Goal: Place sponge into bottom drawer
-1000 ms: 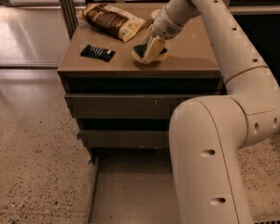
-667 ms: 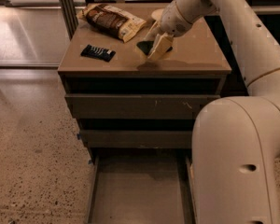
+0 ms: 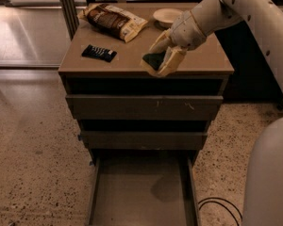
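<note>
Gripper (image 3: 157, 66): clamped on the sponge, its two pale fingers (image 3: 173, 60) only as far apart as the sponge is thick; it hangs over the front edge of the cabinet top, right of centre, fingertips pointing down and to the front-left.
Sponge (image 3: 153, 59): held between the fingers, lifted off the top; the dark green face shows in the gap and faces up. The fingers cover most of it, so I cannot tell which way its long axis runs.
Arm (image 3: 254, 18): white, reaching in from the right.
Bottom drawer (image 3: 142, 192): pulled out towards me, its floor bare apart from a dim shadow; it lies well below the gripper.
Upper two drawers (image 3: 144, 106): plain-fronted, one above the other.
Cabinet top (image 3: 127, 55): a black bar (image 3: 99, 52) at the left, a snack bag (image 3: 114, 21) at the back left, and a small pale bowl (image 3: 166, 16) at the back, just behind the gripper.
Floor: speckled, with a dark cable (image 3: 221, 204) right of the open drawer.
</note>
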